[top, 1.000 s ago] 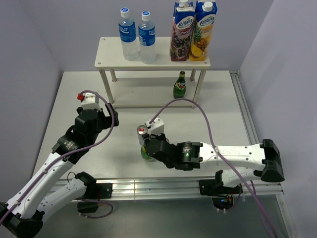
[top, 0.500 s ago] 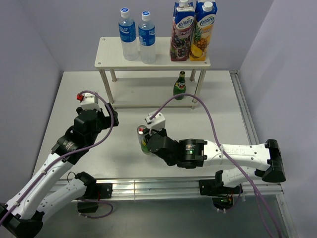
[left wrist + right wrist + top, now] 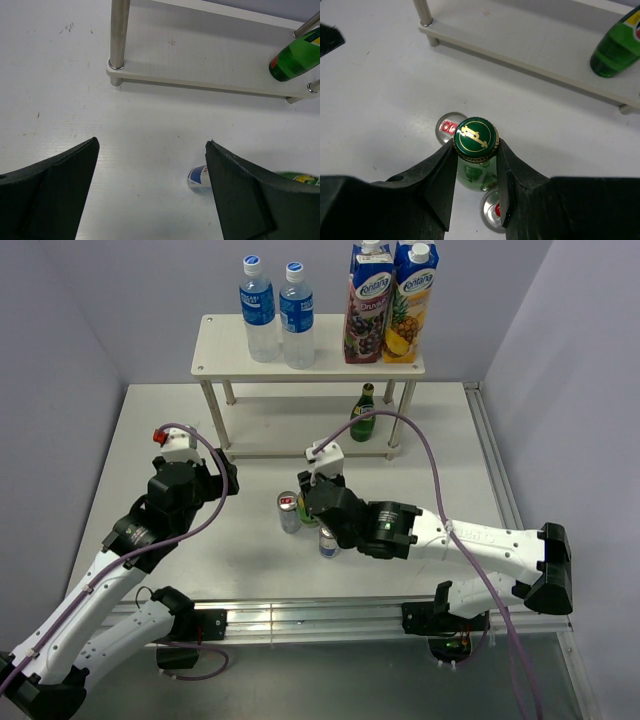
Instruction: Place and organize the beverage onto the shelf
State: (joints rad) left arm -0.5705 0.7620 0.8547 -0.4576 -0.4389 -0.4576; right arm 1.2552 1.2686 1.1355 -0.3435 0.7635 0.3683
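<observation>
1. The right gripper (image 3: 476,146) is clamping its jaws on the neck of a green glass bottle (image 3: 476,137), just under the green-and-gold cap. The bottle is hanging or standing upright; the pictures are not showing whether its base is touching the table (image 3: 200,420).
2. This bottle is sitting mid-table, in front of the shelf (image 3: 330,352) and well short of it.
3. Two drink cans are flanking the held bottle. A red-tabbed can (image 3: 447,127) is standing just beside it on the robot's left, and a second can (image 3: 494,212) is standing just beside it on the near side.
4. The left gripper (image 3: 152,145) is hovering over bare table with its jaws wide apart and nothing between them. It is pointing toward the shelf's lower board (image 3: 200,82).
5. The shelf is standing at the far edge of the table.
   - Its top board is carrying two water bottles (image 3: 258,310) side by side on the left.
   - It is also carrying two juice cartons (image 3: 366,305) touching each other on the right.
6. A second green bottle (image 3: 364,413) is standing upright on the lower board, near the front right leg.
</observation>
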